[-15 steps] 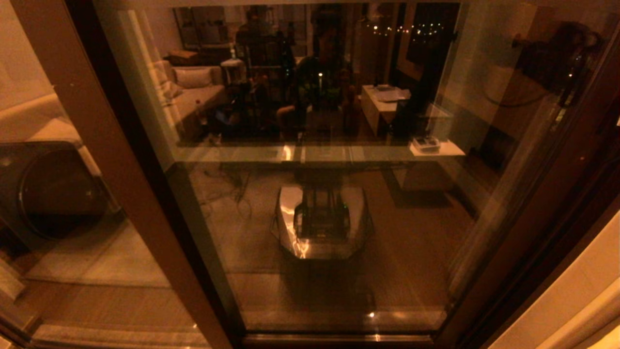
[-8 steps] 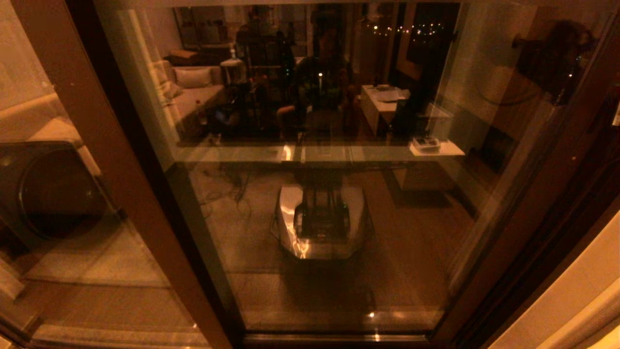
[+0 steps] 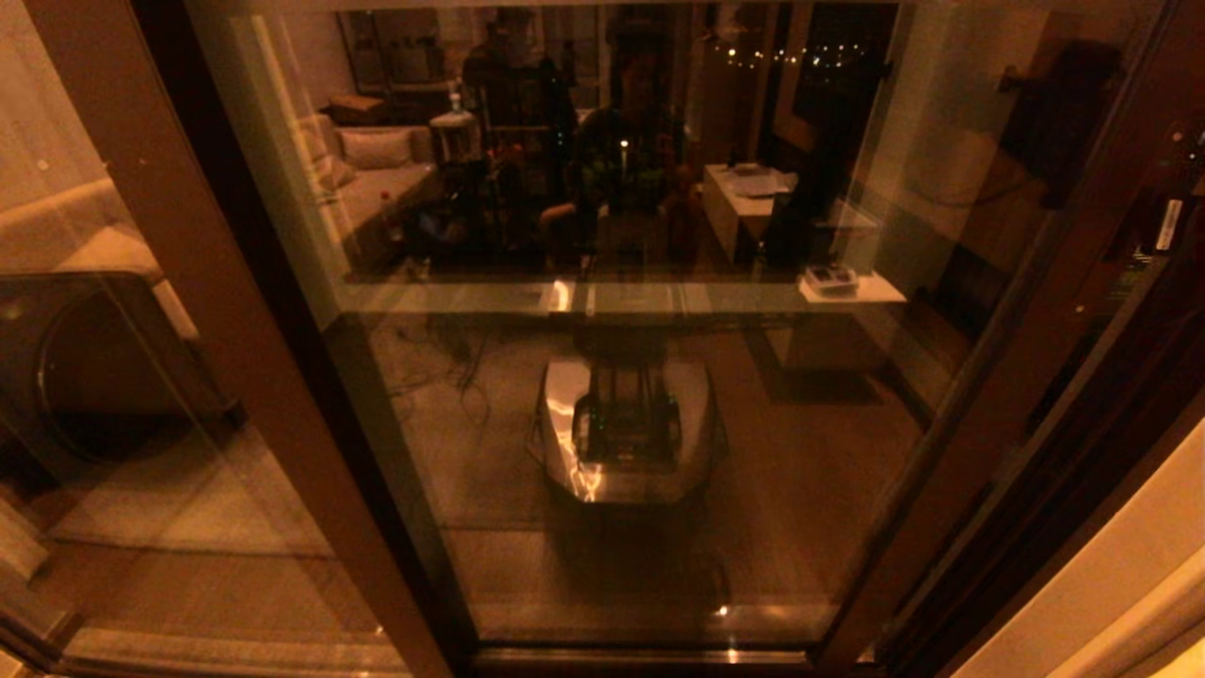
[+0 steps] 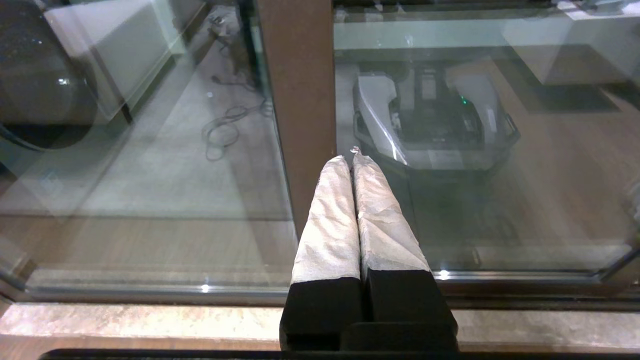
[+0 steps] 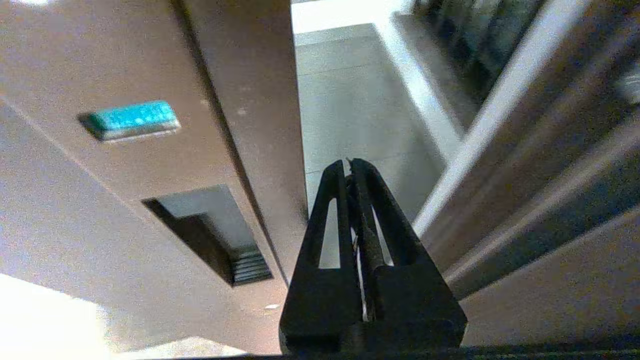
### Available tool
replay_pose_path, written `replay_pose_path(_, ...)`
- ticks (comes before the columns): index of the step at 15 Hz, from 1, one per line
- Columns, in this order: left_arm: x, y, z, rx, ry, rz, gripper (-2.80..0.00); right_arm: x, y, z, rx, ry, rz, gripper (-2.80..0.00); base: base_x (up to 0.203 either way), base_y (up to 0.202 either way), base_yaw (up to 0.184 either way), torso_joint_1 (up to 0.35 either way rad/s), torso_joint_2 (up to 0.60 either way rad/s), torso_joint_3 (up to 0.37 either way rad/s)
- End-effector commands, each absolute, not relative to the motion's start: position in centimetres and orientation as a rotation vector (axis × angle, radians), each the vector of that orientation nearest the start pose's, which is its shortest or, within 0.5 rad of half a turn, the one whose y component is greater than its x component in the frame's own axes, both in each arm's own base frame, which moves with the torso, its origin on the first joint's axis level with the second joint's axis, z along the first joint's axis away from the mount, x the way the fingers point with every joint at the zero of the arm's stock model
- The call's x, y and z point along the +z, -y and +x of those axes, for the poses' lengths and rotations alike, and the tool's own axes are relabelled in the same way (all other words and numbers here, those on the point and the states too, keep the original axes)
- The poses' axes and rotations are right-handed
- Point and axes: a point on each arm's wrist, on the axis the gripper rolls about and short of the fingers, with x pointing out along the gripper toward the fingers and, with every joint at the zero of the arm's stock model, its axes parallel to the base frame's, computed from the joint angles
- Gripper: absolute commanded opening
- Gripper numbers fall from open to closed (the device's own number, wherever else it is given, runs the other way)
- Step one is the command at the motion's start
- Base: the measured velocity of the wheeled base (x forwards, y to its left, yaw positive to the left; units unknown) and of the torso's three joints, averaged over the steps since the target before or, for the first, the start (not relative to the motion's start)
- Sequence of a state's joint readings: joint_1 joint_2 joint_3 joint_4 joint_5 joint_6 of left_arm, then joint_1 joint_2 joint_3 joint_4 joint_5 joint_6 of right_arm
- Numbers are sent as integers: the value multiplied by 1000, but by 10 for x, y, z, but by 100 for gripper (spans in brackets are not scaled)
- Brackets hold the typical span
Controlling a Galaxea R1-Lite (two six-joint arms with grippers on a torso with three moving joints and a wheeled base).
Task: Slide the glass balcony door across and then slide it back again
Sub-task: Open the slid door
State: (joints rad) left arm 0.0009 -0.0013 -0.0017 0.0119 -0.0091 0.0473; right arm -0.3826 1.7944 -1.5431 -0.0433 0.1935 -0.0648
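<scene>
The glass balcony door [image 3: 659, 395] fills the middle of the head view, and its dark brown right stile [image 3: 998, 377] slants down to the floor track. In the right wrist view that stile [image 5: 150, 190] shows a recessed handle slot [image 5: 210, 235] and a teal sticker [image 5: 131, 120]. My right gripper [image 5: 348, 162] is shut, empty, and sits close beside the stile's edge face [image 5: 270, 110], its tips in the gap past it. My left gripper [image 4: 348, 157] is shut with white-wrapped fingers [image 4: 330, 225], held low before the lighter brown fixed stile [image 4: 300, 80].
The fixed glass panel [image 3: 113, 452] at the left shows a round dark appliance door [image 3: 94, 377] behind it. The robot base is mirrored in the pane [image 3: 626, 433]. A pale wall [image 3: 1111, 584] borders the right. A stone sill [image 4: 125, 320] runs below the track. Balcony floor [image 5: 350, 100] shows through the gap.
The door's right stile has slid to the left, widening the gap beside the right-hand frame. The arm's dark reflection at the top right shifted with it.
</scene>
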Motion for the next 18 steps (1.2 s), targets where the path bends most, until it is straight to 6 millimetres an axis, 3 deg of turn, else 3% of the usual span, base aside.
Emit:
replay_pose_path(1, 75, 0, -23, -8, -9, 48, -280, 304, 119, 327, -165, -201, -9, -280, 0, 0, 0, 0, 0, 0)
replay_pose_path(9, 75, 0, -23, -8, -9, 48, -280, 308, 87, 329, -79, -192, 26, -280, 0, 0, 0, 0, 0, 0)
replay_pose_path(18, 75, 0, -23, -8, -9, 48, -280, 307, 68, 327, -31, -198, 42, -280, 0, 0, 0, 0, 0, 0)
